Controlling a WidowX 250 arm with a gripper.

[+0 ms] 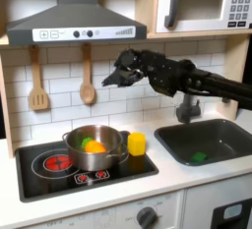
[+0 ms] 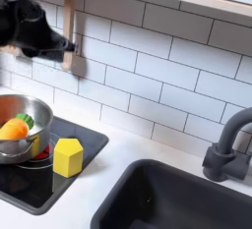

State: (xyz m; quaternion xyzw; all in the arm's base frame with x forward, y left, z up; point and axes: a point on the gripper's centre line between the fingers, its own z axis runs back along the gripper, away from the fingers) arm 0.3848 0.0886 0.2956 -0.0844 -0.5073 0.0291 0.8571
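Gripper: the gripper (image 1: 114, 77) hangs in the air in front of the tiled wall in the first exterior view, its black arm (image 1: 202, 81) reaching in from the 3 o'clock side. In the second exterior view it (image 2: 59, 44) sits at about 10 o'clock of the frame.
Fingers: the dark tips point toward 9 o'clock in the first exterior view – whether they stand wide or narrow, one cannot tell. Nothing visible sits between them.
Nearest thing: a wooden spoon (image 1: 87, 85) hangs on the wall just beside the fingertips, at their 8 o'clock in the first exterior view. Touching or apart cannot be told.
Spatula: a wooden slotted spatula (image 1: 37, 91) hangs further toward 9 o'clock on the same wall, well apart from the gripper.
Pot: a metal pot (image 1: 114, 144) stands on the black stovetop (image 1: 39, 173), below the gripper at about 6 o'clock in the first exterior view; in the second exterior view its rim (image 2: 30, 103) shows at the 9 o'clock edge.
Pot contents: an orange piece (image 1: 94, 147) and a green piece (image 1: 88, 141) lie inside the pot – both show in both exterior views.
Yellow block: a yellow block (image 1: 137, 143) stands upright on the stovetop just beside the pot, at its 3 o'clock in the first exterior view.
Sink: a dark sink (image 1: 232, 150) lies at 4 o'clock of the first exterior view, with a small green item (image 1: 200, 157) in its basin and a dark faucet (image 2: 222, 154) behind it.
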